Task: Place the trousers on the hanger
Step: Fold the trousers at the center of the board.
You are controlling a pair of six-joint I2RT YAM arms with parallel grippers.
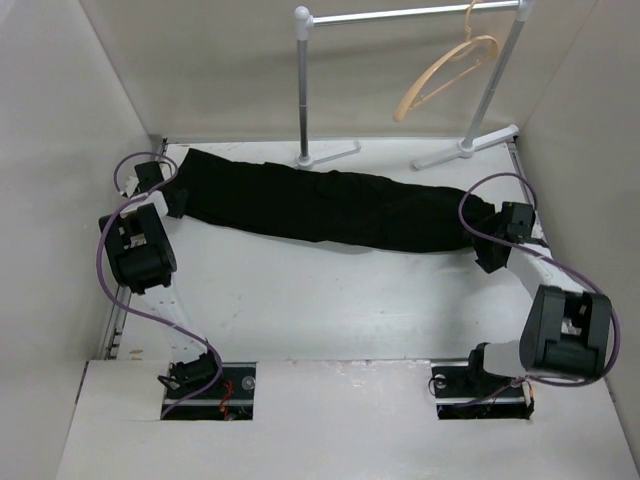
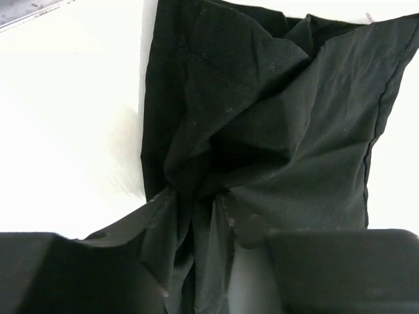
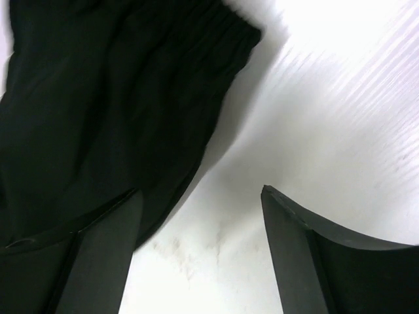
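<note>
The black trousers [image 1: 330, 208] lie stretched across the white table from far left to right. The tan wooden hanger [image 1: 445, 72] hangs by its hook from the rail at the back right. My left gripper [image 1: 176, 200] is at the trousers' left end; in the left wrist view it [image 2: 216, 226] is shut on bunched black fabric [image 2: 262, 131]. My right gripper [image 1: 487, 242] is at the trousers' right end; in the right wrist view it [image 3: 200, 196] is open over bare table, its left finger [image 3: 98, 261] at the edge of the gathered waistband [image 3: 118, 98].
A grey metal rail [image 1: 400, 14] on two posts with white feet [image 1: 465, 148] stands at the back of the table, just behind the trousers. White walls [image 1: 60, 120] close in the left, right and back sides. Purple cables loop off both arms.
</note>
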